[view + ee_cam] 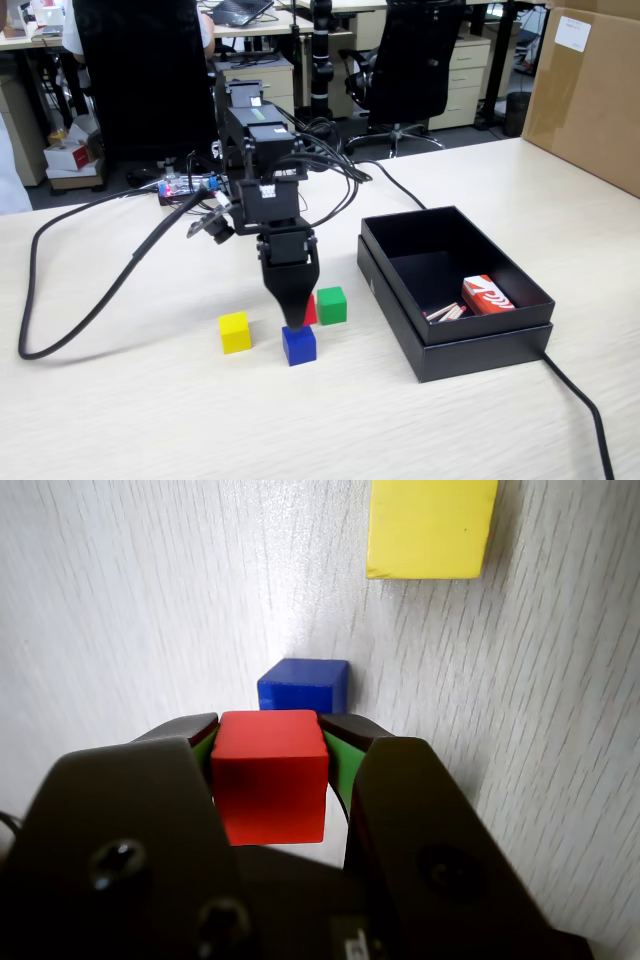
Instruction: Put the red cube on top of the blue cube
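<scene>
The black gripper (270, 742) has its jaws clamped on the small solid red cube (270, 788) (green pads gripping both sides), held above the small solid blue cube (303, 685) for stacking.

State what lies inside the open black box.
Inside the open black box: a red-and-white printed packet and thin pale sticks. The near wall hides part of its floor.

Fixed cam front-on; wrist cam down, close
</scene>
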### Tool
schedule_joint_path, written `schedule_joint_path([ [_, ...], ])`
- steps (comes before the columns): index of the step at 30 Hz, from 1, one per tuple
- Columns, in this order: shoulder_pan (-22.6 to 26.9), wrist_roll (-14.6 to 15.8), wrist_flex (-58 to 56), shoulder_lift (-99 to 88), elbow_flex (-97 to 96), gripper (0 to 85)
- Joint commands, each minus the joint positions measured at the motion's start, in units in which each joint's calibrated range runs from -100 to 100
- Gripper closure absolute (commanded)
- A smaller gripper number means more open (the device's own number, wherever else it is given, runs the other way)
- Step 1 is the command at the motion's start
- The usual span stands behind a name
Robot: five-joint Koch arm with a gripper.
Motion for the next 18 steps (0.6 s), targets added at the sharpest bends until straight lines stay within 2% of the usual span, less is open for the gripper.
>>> schedule_joint_path([
  [1, -0.15, -0.39, 2.43, -1.72, 4.00, 84.6],
  [18, -0.05, -0.15, 2.43, -1.37, -0.35, 84.6],
])
